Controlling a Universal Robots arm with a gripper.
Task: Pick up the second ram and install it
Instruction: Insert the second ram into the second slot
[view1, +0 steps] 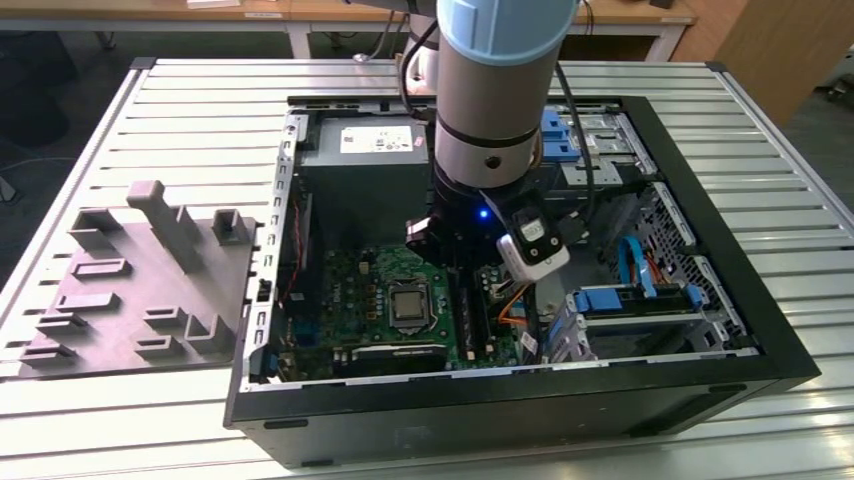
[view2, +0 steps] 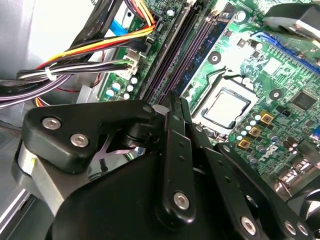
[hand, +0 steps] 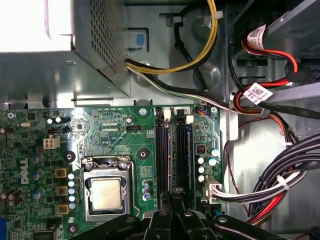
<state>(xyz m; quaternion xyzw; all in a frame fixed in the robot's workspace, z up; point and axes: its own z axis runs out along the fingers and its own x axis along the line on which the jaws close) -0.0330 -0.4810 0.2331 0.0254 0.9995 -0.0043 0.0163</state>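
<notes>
Second ram (hand: 187, 150) seemed to stand edge-up in one of the long black slots (hand: 162, 150) on the motherboard (hand: 112, 137), beside the processor socket (hand: 106, 192). The gripper (view2: 174, 102) hung low inside the open computer case (view1: 694, 385), just over those slots, its fingers (view2: 176, 150) drawn together with nothing visible between them
</notes>
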